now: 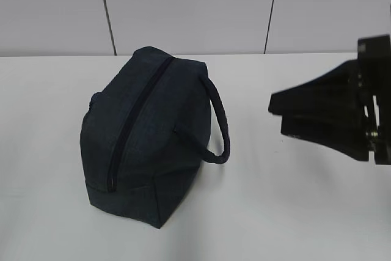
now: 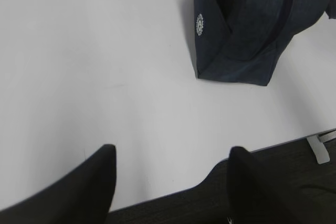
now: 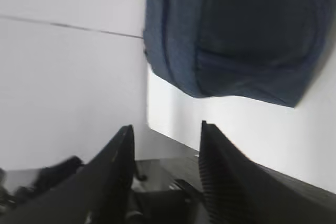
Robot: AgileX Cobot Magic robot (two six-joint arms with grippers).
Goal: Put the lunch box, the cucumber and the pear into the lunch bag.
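Both grippers, left (image 2: 170, 182) and right (image 3: 165, 145), stand spread and empty. Soft, light bag (image 1: 146, 139) looks zipped; likely best taken by handle (image 1: 220, 126) at three o'clock.

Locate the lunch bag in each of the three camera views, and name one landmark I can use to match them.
Exterior view: the lunch bag sits left of centre on the white table, zipper closed, one handle looping to its right.
Left wrist view: top right corner, cut off by the frame, well beyond the left gripper.
Right wrist view: upper right, blurred, above the right gripper.
Shared landmark: the white table.
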